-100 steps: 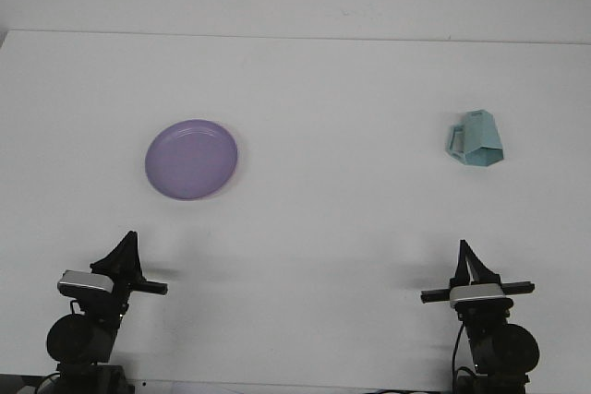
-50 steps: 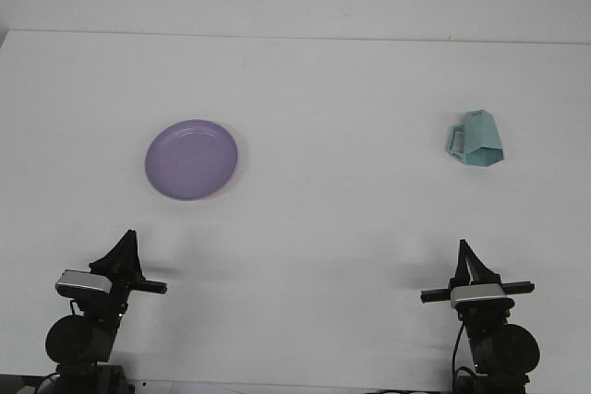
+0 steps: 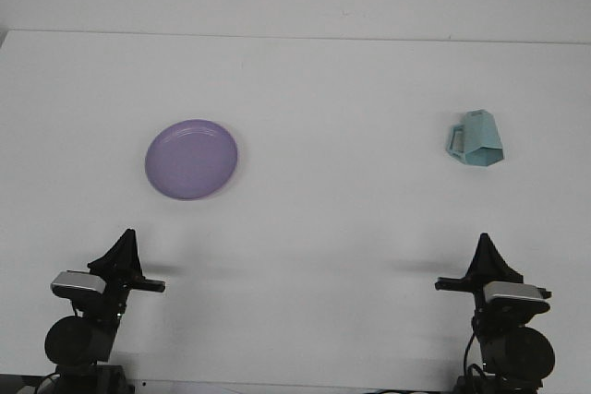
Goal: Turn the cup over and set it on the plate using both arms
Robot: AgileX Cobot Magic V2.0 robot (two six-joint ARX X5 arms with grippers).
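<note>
The teal cup (image 3: 476, 138) lies on its side on the white tabletop (image 3: 351, 219), well apart from the purple plate (image 3: 191, 159). The left hand (image 3: 123, 251) and the right hand (image 3: 485, 251) hold nothing; how wide they stand, one cannot tell.

I see the cup (image 3: 476, 139), pale teal with a faceted body, on its side on the right of the table, its handle pointing left. The plate (image 3: 191, 160), round and purple, lies flat and empty on the left, well apart from the cup.
</note>
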